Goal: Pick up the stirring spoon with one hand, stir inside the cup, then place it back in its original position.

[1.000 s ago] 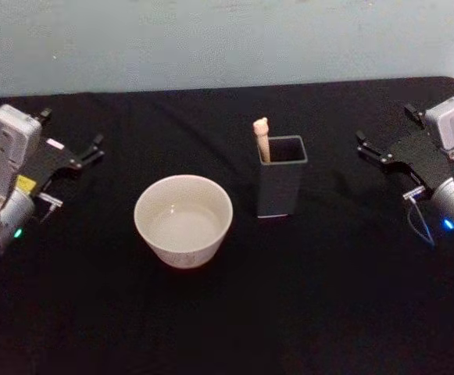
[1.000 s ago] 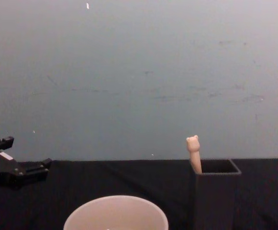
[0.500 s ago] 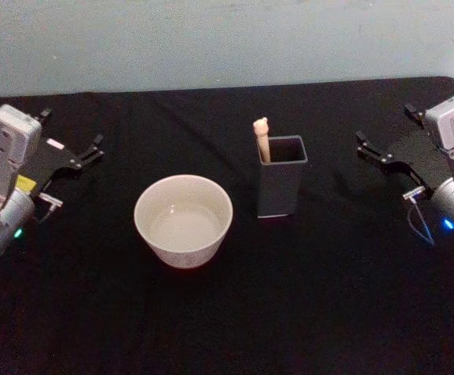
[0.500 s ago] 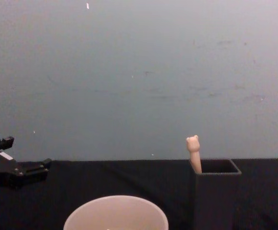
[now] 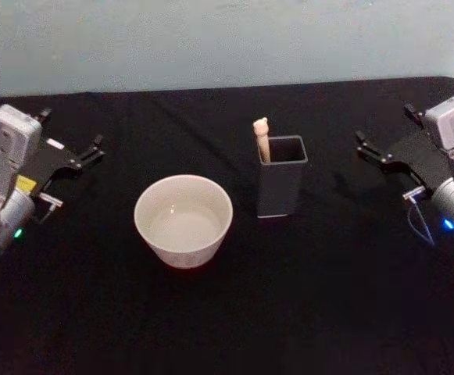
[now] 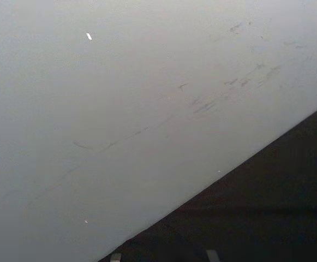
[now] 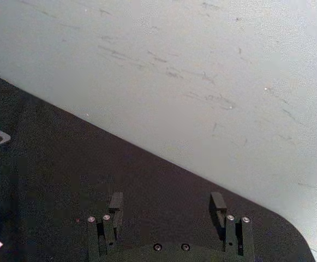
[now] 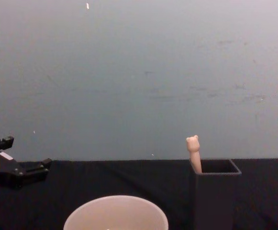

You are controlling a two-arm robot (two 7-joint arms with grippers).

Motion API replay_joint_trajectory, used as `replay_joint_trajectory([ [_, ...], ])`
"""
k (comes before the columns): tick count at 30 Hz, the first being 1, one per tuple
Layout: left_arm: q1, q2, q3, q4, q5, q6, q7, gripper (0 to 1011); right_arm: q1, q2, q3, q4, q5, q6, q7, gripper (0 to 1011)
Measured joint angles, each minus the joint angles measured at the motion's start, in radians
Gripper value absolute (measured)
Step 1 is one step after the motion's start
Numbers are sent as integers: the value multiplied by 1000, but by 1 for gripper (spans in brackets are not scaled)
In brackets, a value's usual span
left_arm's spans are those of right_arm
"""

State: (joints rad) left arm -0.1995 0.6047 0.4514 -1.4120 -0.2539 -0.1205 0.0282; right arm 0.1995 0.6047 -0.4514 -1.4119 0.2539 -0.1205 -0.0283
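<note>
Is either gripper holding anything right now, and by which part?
Nothing is held; left gripper and right gripper are open; stirring spoon stands in the holder.

We find the cup point(image 5: 184, 221) on the table point(image 5: 312, 305) a little left of centre. The square box holder point(image 5: 280, 191) stands to its right and slightly farther back, near it but apart. The stirring spoon point(image 5: 262, 141) stands in the holder at its rear left corner, handle rising above the rim. We place the left gripper point(image 5: 72, 130) well left of the cup and the right gripper point(image 5: 384, 125) well right of the holder.
</note>
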Motion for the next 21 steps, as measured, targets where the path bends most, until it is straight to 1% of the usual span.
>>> replay_joint_trajectory([
  [21,0,0,0,0,0,0,0,1001,0,0,0,0,0,0,0,1000],
])
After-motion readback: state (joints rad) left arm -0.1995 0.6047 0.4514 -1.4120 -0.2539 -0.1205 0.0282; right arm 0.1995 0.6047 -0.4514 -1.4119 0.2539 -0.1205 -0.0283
